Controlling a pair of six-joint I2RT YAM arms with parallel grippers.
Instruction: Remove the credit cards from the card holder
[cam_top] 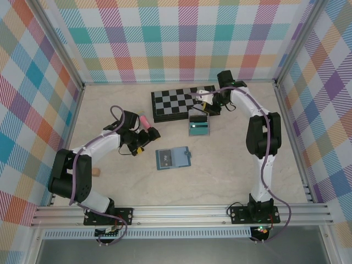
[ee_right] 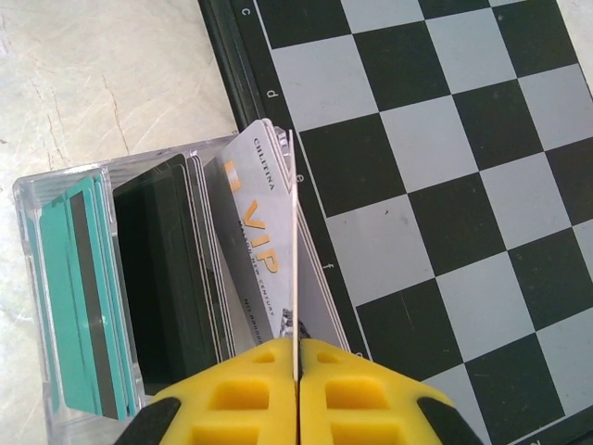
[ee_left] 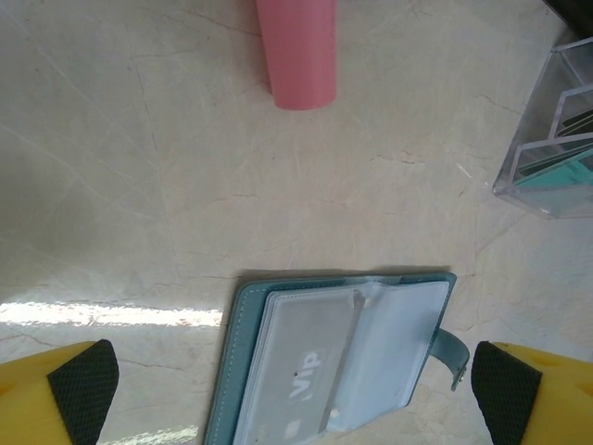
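We log: marbled beige surface [cam_top: 231, 165], plaid walls [cam_top: 181, 38] | one chessboard [cam_top: 176, 102], one marker [cam_top: 144, 120], one clear box [cam_top: 198, 125] | left pincer [cam_top: 147, 136] apart, open card holder [cam_top: 172, 158] just beside it | right pincer [ee_right: 298, 357] clamped on one credit card [ee_right: 294, 232], above the box.

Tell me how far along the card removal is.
Done: several teal and grey cards stand in the clear box. In hand: the right pincer is shut on one thin card, edge-on above that box. Left: the open card holder shows at least one VIP card in a pocket; the left pincer hangs open over it.
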